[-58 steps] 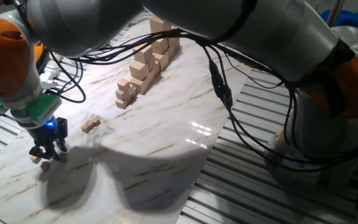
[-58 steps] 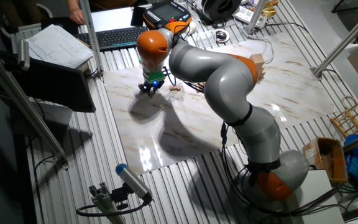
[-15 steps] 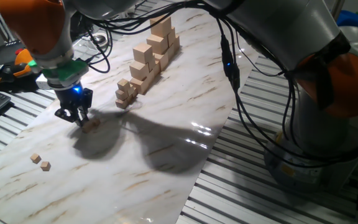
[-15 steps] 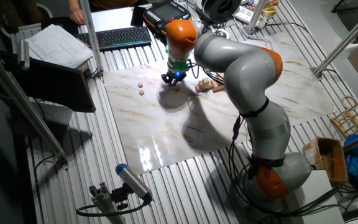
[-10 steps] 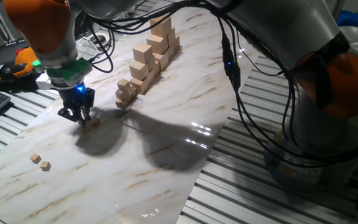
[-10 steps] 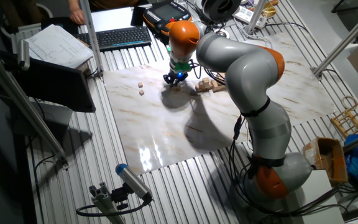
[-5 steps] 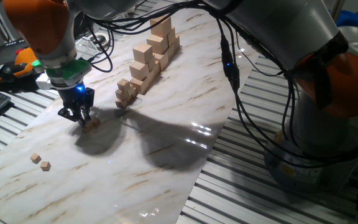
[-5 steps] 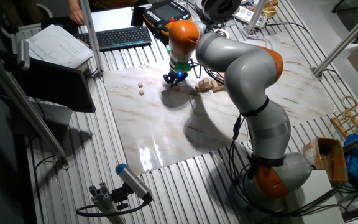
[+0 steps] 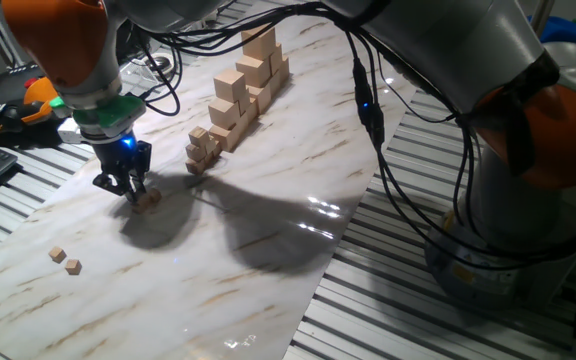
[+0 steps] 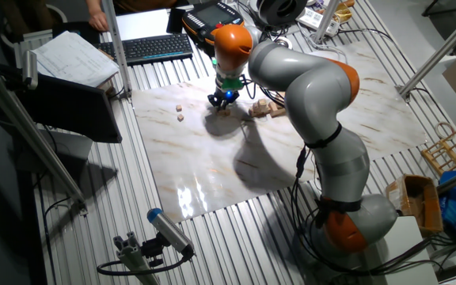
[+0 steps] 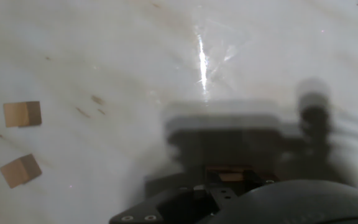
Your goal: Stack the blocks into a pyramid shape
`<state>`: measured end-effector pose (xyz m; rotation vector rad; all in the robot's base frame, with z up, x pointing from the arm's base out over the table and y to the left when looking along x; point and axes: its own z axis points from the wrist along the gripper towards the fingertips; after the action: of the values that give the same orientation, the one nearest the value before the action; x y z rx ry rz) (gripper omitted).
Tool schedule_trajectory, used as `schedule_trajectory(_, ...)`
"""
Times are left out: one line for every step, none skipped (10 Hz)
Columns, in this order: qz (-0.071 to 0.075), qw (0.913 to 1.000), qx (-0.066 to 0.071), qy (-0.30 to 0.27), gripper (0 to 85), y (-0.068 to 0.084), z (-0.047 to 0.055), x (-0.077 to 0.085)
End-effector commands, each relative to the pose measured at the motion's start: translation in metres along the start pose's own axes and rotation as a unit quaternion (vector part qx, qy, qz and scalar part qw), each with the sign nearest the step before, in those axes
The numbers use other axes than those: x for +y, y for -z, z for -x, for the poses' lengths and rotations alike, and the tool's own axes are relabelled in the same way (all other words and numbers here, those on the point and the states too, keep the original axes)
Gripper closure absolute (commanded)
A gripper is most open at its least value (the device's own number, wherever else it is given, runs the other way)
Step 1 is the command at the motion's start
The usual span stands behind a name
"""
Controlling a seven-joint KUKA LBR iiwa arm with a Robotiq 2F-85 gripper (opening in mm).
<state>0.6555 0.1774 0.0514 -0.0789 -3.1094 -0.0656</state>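
Gripper settled over the small block cluster, placing a cube

Since 5.8 s ago the gripper (image 9: 128, 188) has left the 2 loose blocks (image 9: 65, 260) and crossed to the small block cluster (image 9: 148, 199); over the last 1.5 s it has barely moved, which reads as a placement under way (pyramid barely begun). The fingers look narrowly set, with a tan cube (image 11: 232, 176) apparently between them, though blur means I cannot tell if they grip it. The cluster sits just beside the fingertips; the tall stepped stacks (image 9: 238, 95) stand well apart behind them.
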Motion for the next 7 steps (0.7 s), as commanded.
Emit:
schedule_trajectory(-0.001,1.0000,0.000,0.000,68.0,0.0003,0.0001,0.0003)
schedule_trajectory(-0.002,1.0000,0.000,-0.001,68.0,0.0006,0.0004,0.0009)
schedule_trajectory(-0.003,1.0000,0.000,0.000,68.0,0.0007,0.0004,0.0010)
schedule_trajectory(-0.004,1.0000,0.000,0.000,68.0,0.0007,0.0005,0.0010)
schedule_trajectory(-0.005,1.0000,-0.001,0.000,68.0,0.0008,0.0005,0.0008)
schedule_trajectory(-0.005,1.0000,-0.001,0.000,68.0,0.0010,0.0004,0.0006)
schedule_trajectory(-0.006,1.0000,-0.001,0.000,68.0,0.0011,0.0003,0.0004)
